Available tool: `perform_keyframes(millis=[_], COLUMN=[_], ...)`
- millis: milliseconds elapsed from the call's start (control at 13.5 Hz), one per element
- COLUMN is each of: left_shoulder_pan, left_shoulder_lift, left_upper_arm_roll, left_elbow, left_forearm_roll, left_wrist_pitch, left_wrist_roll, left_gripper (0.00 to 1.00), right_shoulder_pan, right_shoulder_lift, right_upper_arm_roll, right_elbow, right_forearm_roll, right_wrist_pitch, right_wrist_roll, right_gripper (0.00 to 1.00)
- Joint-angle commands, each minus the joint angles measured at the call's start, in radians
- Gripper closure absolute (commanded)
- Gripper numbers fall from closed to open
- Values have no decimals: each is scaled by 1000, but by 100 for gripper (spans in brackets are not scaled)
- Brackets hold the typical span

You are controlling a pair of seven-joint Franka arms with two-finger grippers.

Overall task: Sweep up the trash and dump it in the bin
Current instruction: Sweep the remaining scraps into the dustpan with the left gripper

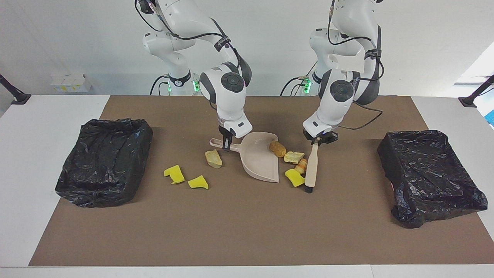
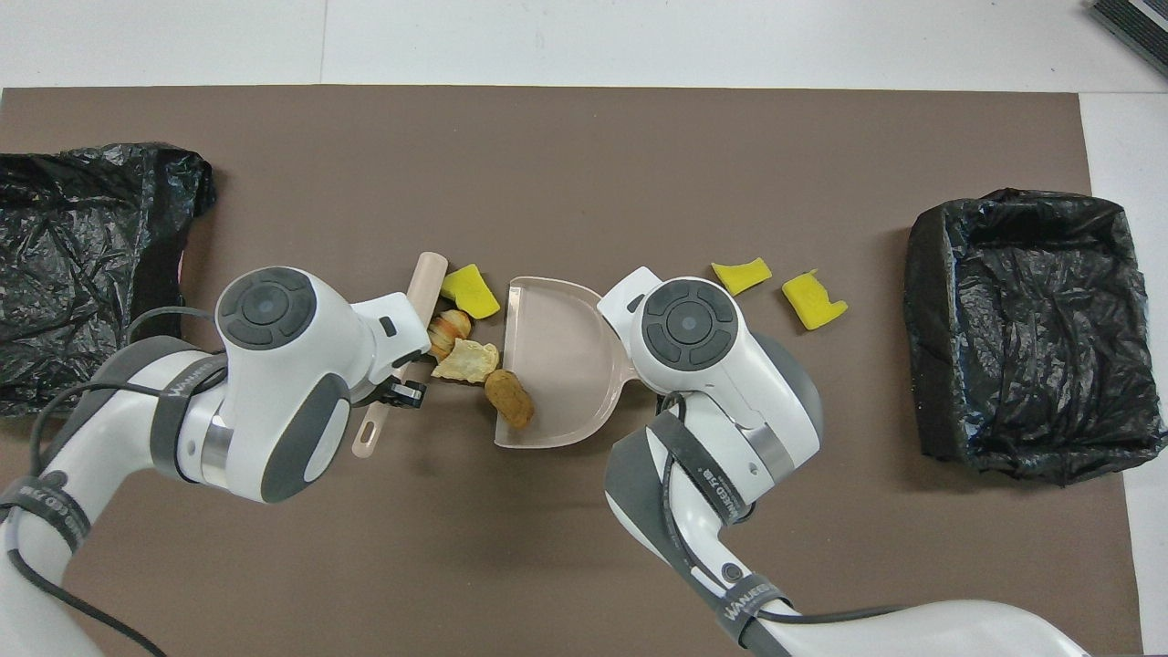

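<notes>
While I run the sweep, step: herding scraps into the pan, none binned yet.
Loose trash: two yellow pieces (image 1: 174, 173) (image 1: 198, 182) and tan chunk (image 1: 213, 158), between bin (image 1: 104, 162) and dustpan handle.
Right tool (image 1: 227, 144): clamped on the dustpan (image 1: 258, 162) handle.
Cluster: brown chunk (image 1: 277, 149) on the lip; pale piece (image 1: 294, 156), striped piece (image 1: 301, 165) and yellow sponge (image 1: 295, 177) lined along the brush.
Left tool (image 1: 319, 138): clamped on the brush (image 1: 312, 166); long axis runs away from the robots, handle nearest them.
Next: a steady sideways push, I reckon.
</notes>
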Motion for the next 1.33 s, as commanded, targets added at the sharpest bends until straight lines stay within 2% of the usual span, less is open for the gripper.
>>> perform_keyframes(millis=[0, 295, 517, 738, 960, 1107, 1255], left_shoulder_pan=[-86, -209, -208, -177, -174, -179, -180], left_shoulder_lift=[-57, -66, -52, -78, -97, -103, -153], left_upper_arm_roll=[14, 14, 17, 28, 27, 25, 24], left_elbow=[-57, -43, 9, 18, 20, 20, 2], left_forearm_roll=[-48, -65, -65, -65, -62, -52, -52], left_wrist_pitch=[-10, -21, -65, -90, -99, -101, -151], left_wrist_roll=[-32, -184, -229, -265, -481, -543, -584], left_gripper=[100, 100, 100, 100, 100, 100, 100], right_shoulder_pan=[24, 41, 33, 24, -3, -41, -91], right_shoulder_lift=[22, 45, 45, 36, 1, -36, -70], right_upper_arm_roll=[6, 6, 6, 6, 6, 6, 6], right_elbow=[-1, 10, 5, 9, 9, 15, 25], right_forearm_roll=[-13, -10, 1, 2, 2, 2, 52], right_wrist_pitch=[54, 77, 75, 61, 26, -30, -76], right_wrist_roll=[66, 118, 129, 124, 112, 54, -53], right_gripper=[100, 100, 100, 100, 100, 100, 100])
